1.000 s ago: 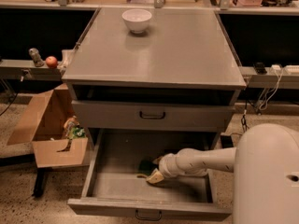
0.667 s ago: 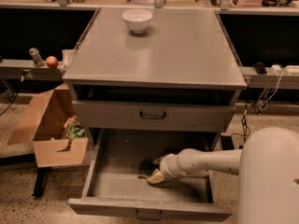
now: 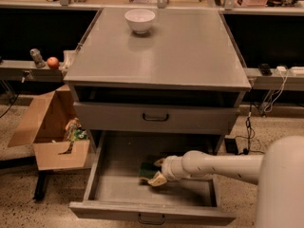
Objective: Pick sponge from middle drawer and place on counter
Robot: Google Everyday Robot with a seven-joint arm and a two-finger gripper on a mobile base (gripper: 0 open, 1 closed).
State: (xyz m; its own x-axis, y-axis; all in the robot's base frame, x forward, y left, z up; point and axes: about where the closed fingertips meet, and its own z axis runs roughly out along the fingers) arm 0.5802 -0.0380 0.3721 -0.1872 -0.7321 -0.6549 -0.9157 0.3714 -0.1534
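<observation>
The middle drawer (image 3: pixel 97 175) is pulled out at the bottom of the cabinet, its small black handle at the front. The sponge (image 3: pixel 145 169), dark green with a yellow layer, lies on the drawer floor near the middle. My gripper (image 3: pixel 155 172) reaches in from the right on a white arm and sits right at the sponge's right end, low on the drawer floor. The counter (image 3: pixel 180 56) is the grey cabinet top above.
A white bowl (image 3: pixel 140 20) stands at the back of the counter. A shut drawer front with a black bar handle (image 3: pixel 155 117) sits above the open drawer. An open cardboard box (image 3: pixel 52 127) stands on the floor to the left. Cables hang at the right.
My gripper stays at the sponge in the drawer. The white arm body at the right edge has shifted slightly to the right.
</observation>
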